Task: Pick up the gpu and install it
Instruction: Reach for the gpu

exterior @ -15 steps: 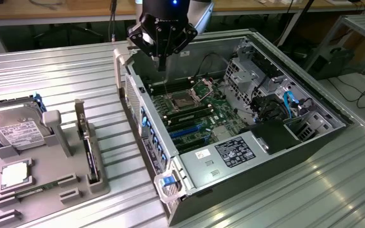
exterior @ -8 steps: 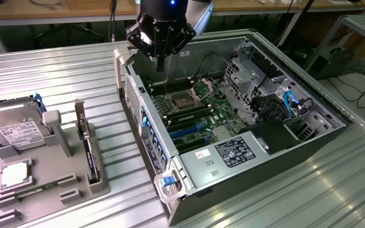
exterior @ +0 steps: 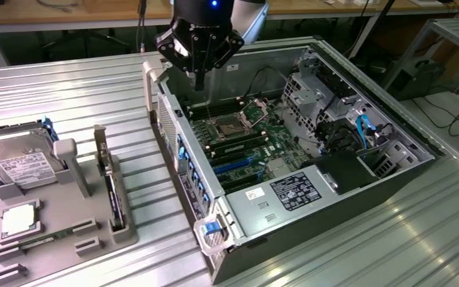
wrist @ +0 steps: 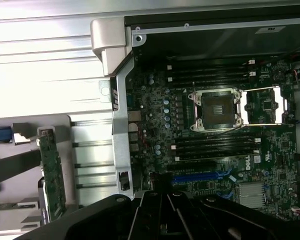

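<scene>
The gpu is a thin dark card with a long beige bracket, standing on edge in a slot of the grey holder at the exterior view's left. In the wrist view the gpu shows as a narrow card beside the case wall. My gripper hangs above the back left corner of the open computer case, well away from the gpu. Its fingers are shut together with nothing between them. In the wrist view the gripper looks down on the motherboard, near its blue expansion slots.
The holder also carries a silver hard drive and a square processor. Inside the case are an empty processor socket, memory slots, drive cages and blue cables. Ribbed metal tabletop surrounds everything.
</scene>
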`<state>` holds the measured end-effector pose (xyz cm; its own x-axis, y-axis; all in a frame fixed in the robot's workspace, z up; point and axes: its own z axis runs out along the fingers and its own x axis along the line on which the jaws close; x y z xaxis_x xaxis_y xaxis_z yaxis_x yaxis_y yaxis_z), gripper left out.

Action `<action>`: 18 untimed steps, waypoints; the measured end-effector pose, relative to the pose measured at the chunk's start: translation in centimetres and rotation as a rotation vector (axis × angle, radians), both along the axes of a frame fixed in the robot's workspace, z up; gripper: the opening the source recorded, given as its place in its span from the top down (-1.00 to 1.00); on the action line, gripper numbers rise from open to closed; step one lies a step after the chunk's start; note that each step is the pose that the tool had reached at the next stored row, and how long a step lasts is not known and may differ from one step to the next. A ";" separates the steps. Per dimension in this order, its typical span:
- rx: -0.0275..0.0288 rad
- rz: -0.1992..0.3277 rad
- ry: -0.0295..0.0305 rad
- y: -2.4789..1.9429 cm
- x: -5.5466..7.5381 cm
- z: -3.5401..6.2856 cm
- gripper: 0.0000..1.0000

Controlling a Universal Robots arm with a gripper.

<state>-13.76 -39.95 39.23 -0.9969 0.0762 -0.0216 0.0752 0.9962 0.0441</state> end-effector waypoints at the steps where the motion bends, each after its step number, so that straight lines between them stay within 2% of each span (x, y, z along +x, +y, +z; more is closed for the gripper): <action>1: 0.0000 0.000 0.0001 0.00 0.0 0.00 0.79; 18: 0.0000 0.000 0.0021 -0.09 -0.8 -0.05 0.79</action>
<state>-14.60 -40.03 39.17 -0.9969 0.0762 -0.0194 0.0753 0.9962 0.0440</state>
